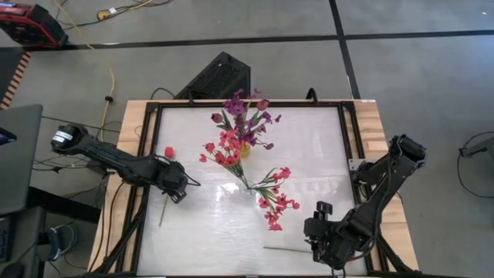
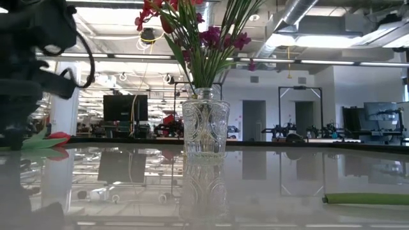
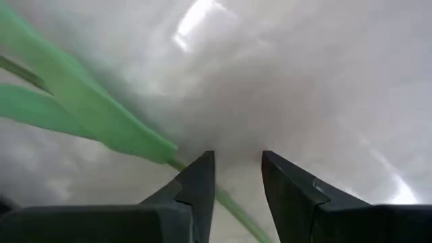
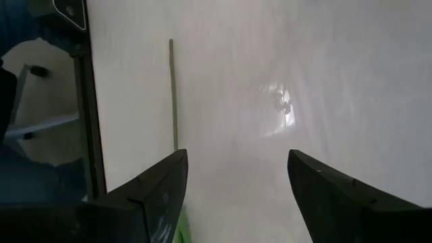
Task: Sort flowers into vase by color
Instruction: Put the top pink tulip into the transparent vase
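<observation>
A clear glass vase stands mid-table and also shows in the high view. It holds red-pink sprays, and a yellow vase behind it holds purple sprays; more red-pink sprays lean toward the near right. A red tulip lies on the table's left, its thin stem running toward the near edge. My left gripper is open low over that stem, one finger on either side of it. My right gripper is open at the near right, above a leafy green stem lying on the table.
The white table top is framed by a black rail with wooden edges outside it. The leafy stem also shows in the low view at the near right. Open surface lies between the vase and the near edge.
</observation>
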`<state>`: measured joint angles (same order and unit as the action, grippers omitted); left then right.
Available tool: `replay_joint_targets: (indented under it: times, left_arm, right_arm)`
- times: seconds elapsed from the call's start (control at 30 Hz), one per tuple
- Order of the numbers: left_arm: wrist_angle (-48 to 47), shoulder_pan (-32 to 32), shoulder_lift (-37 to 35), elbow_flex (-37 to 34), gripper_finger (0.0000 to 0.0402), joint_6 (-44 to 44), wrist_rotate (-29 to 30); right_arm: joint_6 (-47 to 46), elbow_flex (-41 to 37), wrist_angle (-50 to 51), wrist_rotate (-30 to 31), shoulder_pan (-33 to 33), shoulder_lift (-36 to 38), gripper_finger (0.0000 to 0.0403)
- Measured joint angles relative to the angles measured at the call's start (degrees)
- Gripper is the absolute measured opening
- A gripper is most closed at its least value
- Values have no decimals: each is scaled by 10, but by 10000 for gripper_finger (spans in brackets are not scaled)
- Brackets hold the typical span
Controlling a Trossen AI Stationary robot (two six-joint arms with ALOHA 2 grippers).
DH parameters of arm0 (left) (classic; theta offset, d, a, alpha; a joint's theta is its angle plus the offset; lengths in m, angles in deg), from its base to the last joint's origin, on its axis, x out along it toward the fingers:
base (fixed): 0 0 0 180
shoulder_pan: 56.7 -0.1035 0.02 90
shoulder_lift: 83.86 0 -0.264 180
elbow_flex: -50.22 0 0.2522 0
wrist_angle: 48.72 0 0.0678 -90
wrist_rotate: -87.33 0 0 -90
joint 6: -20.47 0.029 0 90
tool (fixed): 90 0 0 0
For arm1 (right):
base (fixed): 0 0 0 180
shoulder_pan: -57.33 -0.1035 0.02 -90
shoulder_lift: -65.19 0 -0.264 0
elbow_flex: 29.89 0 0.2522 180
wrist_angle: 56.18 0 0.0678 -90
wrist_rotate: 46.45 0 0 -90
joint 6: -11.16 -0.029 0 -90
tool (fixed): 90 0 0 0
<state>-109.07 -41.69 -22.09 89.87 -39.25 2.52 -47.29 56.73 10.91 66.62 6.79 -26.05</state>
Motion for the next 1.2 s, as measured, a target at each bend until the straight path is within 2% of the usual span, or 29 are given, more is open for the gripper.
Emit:
replay_joint_targets:
  times: [0.13, 0.27, 0.43, 0.83, 1.07, 1.2]
  left_arm:
    - [-7, 0, -5, 53, 111, 7, 5]
    - [-55, 0, 12, 79, 111, -1, 1]
    - [-106, 0, 53, 81, 111, -23, -4]
    - [-89, -6, 173, 70, 111, 12, -28]
    - [-54, -36, 164, 54, 103, 64, -56]
    - [-45, -51, 138, 47, 58, 98, -74]
  right_arm:
    - [1, 0, 2, 1, 2, 0, 282]
    - [5, 0, 4, 16, 9, 0, 282]
    - [5, 0, 4, 18, 13, 0, 282]
    - [17, 0, 4, 19, 10, 0, 282]
    - [19, 0, 2, 22, 7, 0, 282]
    - [15, 0, -4, 28, -5, 0, 282]
